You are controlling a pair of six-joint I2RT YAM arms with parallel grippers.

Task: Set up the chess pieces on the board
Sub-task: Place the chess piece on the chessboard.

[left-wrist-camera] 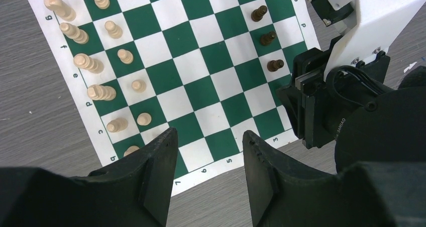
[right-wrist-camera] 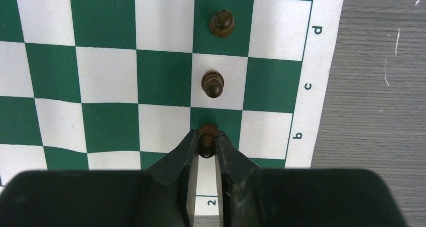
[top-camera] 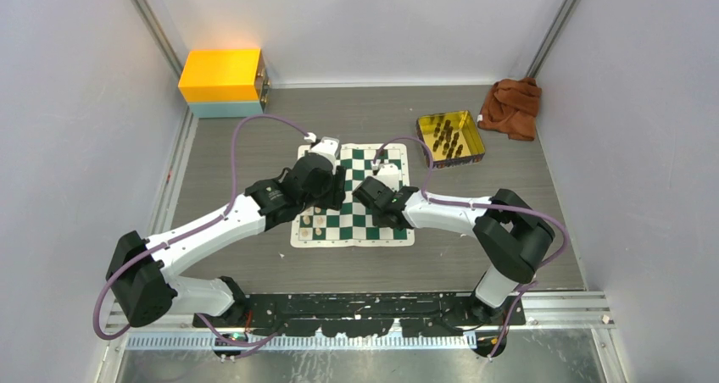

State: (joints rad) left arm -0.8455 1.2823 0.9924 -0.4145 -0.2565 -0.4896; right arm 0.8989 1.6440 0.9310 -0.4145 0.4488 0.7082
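The green-and-white board (top-camera: 365,158) lies mid-table. My right gripper (right-wrist-camera: 206,135) is shut on a dark pawn (right-wrist-camera: 207,142) that stands on a green square near the letter b. Two more dark pawns (right-wrist-camera: 212,83) stand in the same row beyond it. My left gripper (left-wrist-camera: 210,134) hangs open over the board's numbered edge (left-wrist-camera: 201,61) with nothing between its fingers. Cream pieces (left-wrist-camera: 88,64) fill two rows at that view's left. Several dark pawns (left-wrist-camera: 275,65) stand along the opposite side. In the top view both grippers, left (top-camera: 326,188) and right (top-camera: 366,190), sit close together above the board.
A gold tray (top-camera: 476,144) holding several dark pieces sits at the back right, next to a brown cloth (top-camera: 511,105). A yellow box (top-camera: 222,78) stands at the back left. The right arm's white wrist (left-wrist-camera: 351,31) crowds the left wrist view's right side.
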